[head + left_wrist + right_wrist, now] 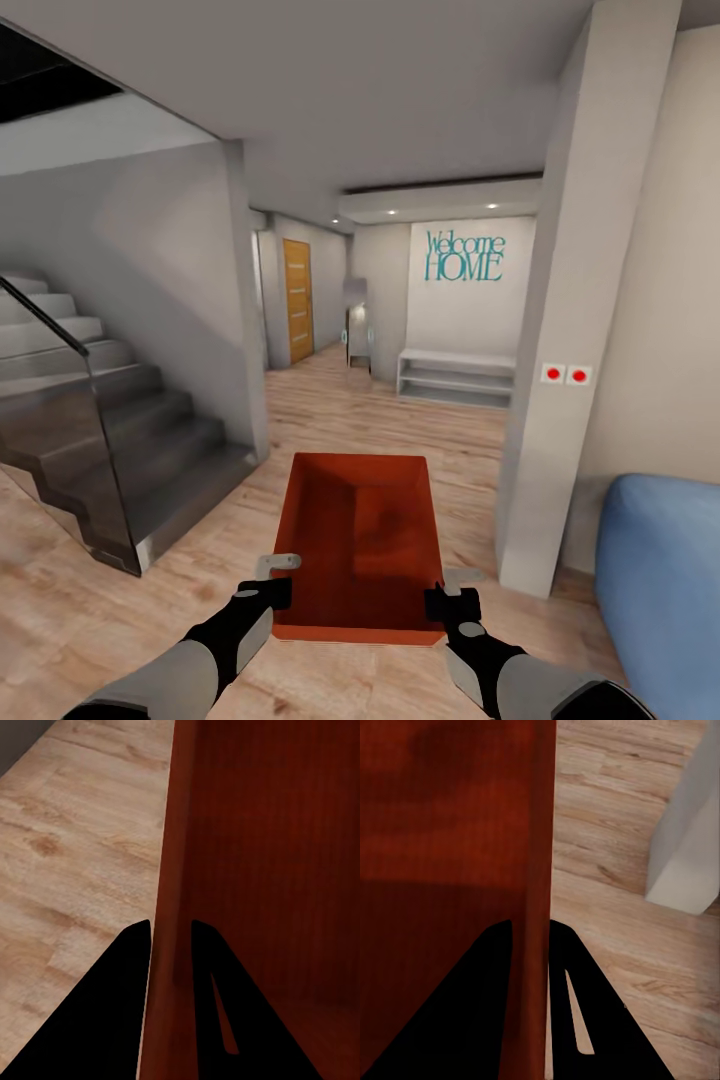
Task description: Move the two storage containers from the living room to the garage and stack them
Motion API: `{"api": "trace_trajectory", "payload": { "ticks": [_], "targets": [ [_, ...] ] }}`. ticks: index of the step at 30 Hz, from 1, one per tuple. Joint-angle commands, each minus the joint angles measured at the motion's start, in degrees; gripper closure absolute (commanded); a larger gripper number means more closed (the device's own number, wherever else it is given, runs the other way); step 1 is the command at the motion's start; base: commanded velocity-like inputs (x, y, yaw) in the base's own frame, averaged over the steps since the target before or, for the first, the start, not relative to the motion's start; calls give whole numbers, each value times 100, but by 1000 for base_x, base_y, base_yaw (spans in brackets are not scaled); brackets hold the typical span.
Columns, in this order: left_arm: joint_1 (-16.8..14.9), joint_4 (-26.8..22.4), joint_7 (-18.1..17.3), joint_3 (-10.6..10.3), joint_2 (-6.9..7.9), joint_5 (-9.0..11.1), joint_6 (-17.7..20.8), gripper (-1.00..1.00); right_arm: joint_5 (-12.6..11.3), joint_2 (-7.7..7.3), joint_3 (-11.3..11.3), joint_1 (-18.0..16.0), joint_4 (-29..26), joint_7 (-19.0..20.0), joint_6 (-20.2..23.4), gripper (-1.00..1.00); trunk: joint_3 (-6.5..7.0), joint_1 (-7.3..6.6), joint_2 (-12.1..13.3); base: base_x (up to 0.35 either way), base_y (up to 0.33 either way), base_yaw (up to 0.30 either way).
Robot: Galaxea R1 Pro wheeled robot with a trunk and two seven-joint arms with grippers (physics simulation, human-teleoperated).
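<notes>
Orange-red, the topless rectangular storage container (pixel 360 545) hangs over light wood-plank flooring (pixel 80 600), left gripper (pixel 171 934) and right gripper (pixel 531 934) each clamped on a side wall.

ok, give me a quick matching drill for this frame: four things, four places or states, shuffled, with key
1. storage container
2. sofa
3. staircase
4. Welcome HOME sign

A. on the far wall, above a low white shelf
B. blue, at the head view's right edge
C. held by both tools, left tool and right tool, each clamped on a side wall
D. grey steps with a glass rail, on the left

Pairs: 1-C, 2-B, 3-D, 4-A
</notes>
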Motion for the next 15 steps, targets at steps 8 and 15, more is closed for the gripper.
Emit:
{"api": "trace_trajectory", "payload": {
  "ticks": [8, 15],
  "targets": [
    [-4, -11, 120, 194, 60, -11, 40, 100, 45, 2, -189, -6, -14, -5, -13, 100, -9, 5, -7, 323, 0, 0],
    [-4, -11, 121, 194, 61, -11, 37, 100, 42, 2, -189, -4, -14, -5, -13, 100, -9, 5, -7, 323, 0, 0]
  ]
}}
